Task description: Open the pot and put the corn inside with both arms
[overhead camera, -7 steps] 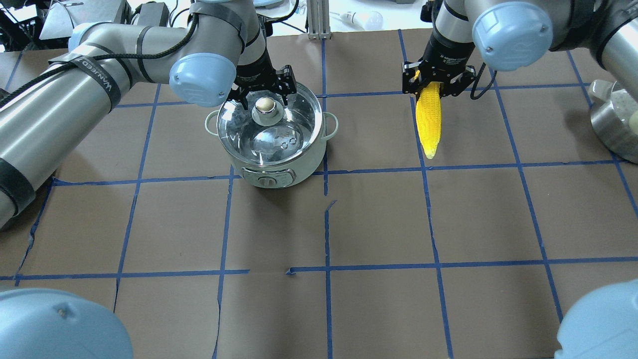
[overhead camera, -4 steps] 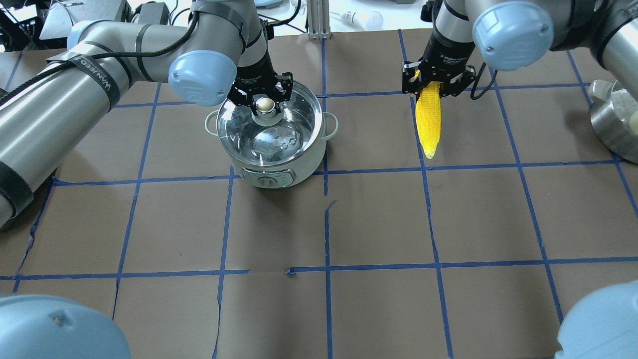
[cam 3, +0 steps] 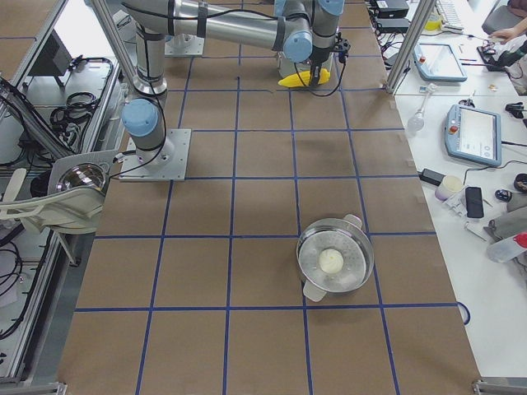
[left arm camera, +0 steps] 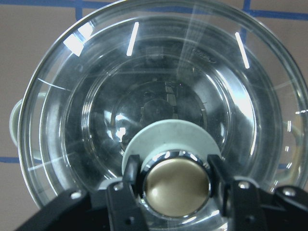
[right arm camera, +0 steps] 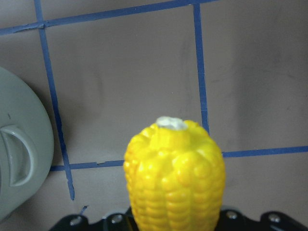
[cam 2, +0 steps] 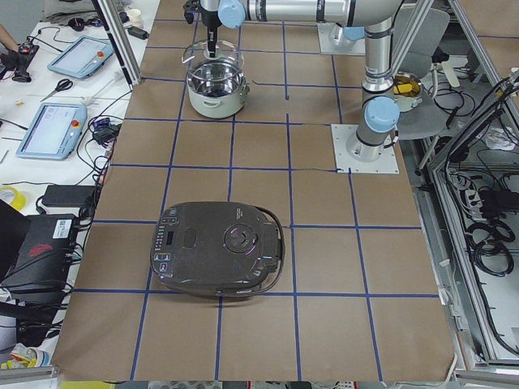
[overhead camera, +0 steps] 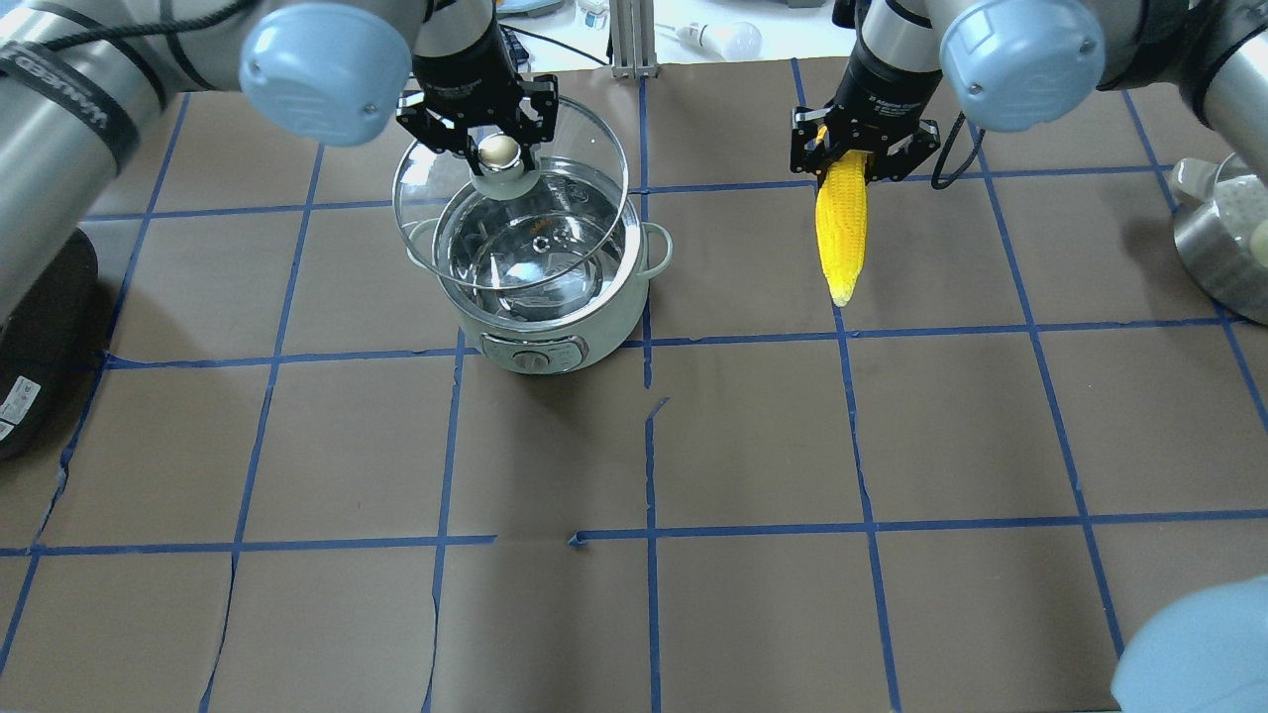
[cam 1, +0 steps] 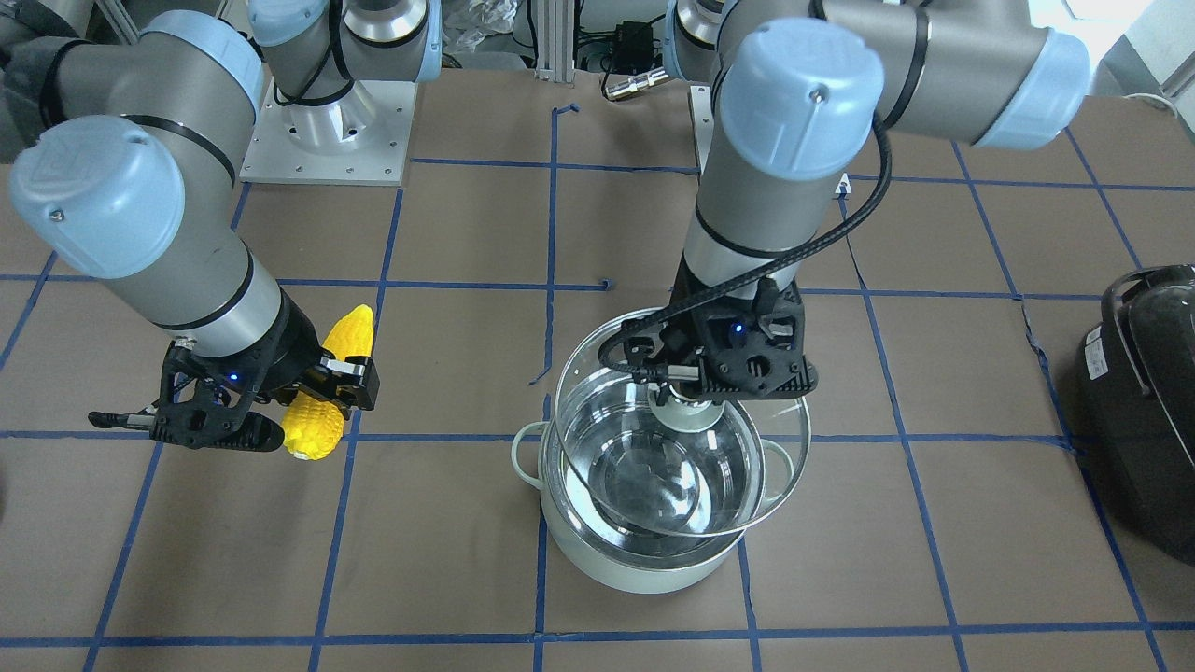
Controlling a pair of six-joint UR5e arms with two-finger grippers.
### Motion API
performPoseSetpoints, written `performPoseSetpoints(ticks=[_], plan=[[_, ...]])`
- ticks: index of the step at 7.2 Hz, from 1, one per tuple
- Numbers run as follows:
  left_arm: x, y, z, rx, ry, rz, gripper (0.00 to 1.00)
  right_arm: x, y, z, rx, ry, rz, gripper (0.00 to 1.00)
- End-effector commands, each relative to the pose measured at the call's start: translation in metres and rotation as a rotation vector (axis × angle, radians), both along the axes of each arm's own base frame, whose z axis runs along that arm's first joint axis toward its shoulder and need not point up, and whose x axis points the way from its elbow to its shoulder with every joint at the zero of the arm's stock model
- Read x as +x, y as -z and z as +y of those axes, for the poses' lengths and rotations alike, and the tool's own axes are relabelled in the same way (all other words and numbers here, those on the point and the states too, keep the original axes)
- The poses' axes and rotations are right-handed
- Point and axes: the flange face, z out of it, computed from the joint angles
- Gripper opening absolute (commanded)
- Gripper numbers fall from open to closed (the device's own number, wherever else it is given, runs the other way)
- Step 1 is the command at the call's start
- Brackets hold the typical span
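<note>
The mint-green pot [overhead camera: 555, 322] stands at the back left of centre, its steel inside showing. My left gripper [overhead camera: 498, 151] is shut on the metallic knob [left arm camera: 175, 185] of the glass lid [overhead camera: 584, 149] and holds the lid tilted above the pot, shifted to the back left. The front view shows the lid [cam 1: 597, 392] clear of the pot [cam 1: 644, 565]. My right gripper [overhead camera: 852, 158] is shut on the thick end of the yellow corn [overhead camera: 841, 233], held in the air right of the pot, tip towards me. The right wrist view shows the corn [right arm camera: 174, 168] beside the pot [right arm camera: 19, 163].
A black appliance [cam 1: 1144, 401] lies at the table's left edge, also in the overhead view [overhead camera: 30, 327]. A steel steamer bowl [overhead camera: 1223, 238] holding a white ball stands at the right edge. Blue tape lines cross the brown table cover.
My left gripper has shut on the knob and lifted the lid up and back-left off the pot. My right gripper has moved slightly left with the corn.
</note>
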Motion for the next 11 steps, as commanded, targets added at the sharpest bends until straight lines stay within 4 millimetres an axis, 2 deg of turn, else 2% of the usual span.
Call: performPoseSetpoints(ticks=[1,2,4,5,6,7,8,9,10,11], plan=[[0.067,-0.059,0.028,0.082,0.008,-0.020,0.00,0.039,-0.009,-0.008,-0.034,0.025,-0.002,0.00],[0.107,-0.060,0.036,0.110,0.042,-0.023,0.00,0.069,-0.013,-0.016,-0.043,0.085,-0.016,0.00],[0.186,-0.034,0.042,0.140,0.130,-0.030,0.00,0.156,-0.001,-0.022,-0.046,0.105,-0.028,0.00],[0.226,-0.025,0.045,0.162,0.116,-0.019,0.00,0.201,0.007,-0.028,-0.098,0.112,-0.055,0.00],[0.270,-0.004,0.050,0.188,0.138,0.003,0.00,0.227,0.020,-0.033,-0.107,0.079,-0.054,0.00],[0.311,0.028,0.049,0.148,0.139,-0.006,0.00,0.242,0.026,-0.033,-0.114,-0.005,-0.047,0.00],[0.336,0.074,0.050,0.114,0.159,-0.026,0.00,0.253,0.024,-0.029,-0.127,-0.069,-0.046,0.00],[0.338,0.117,0.048,0.075,0.162,-0.049,0.00,0.264,0.041,-0.029,-0.118,-0.157,-0.037,0.00],[0.336,0.153,0.050,0.096,0.151,-0.036,0.00,0.271,0.047,-0.028,-0.118,-0.233,-0.041,0.00],[0.337,0.173,0.047,0.118,0.153,-0.023,0.00,0.281,0.052,-0.023,-0.114,-0.258,-0.040,0.00]])
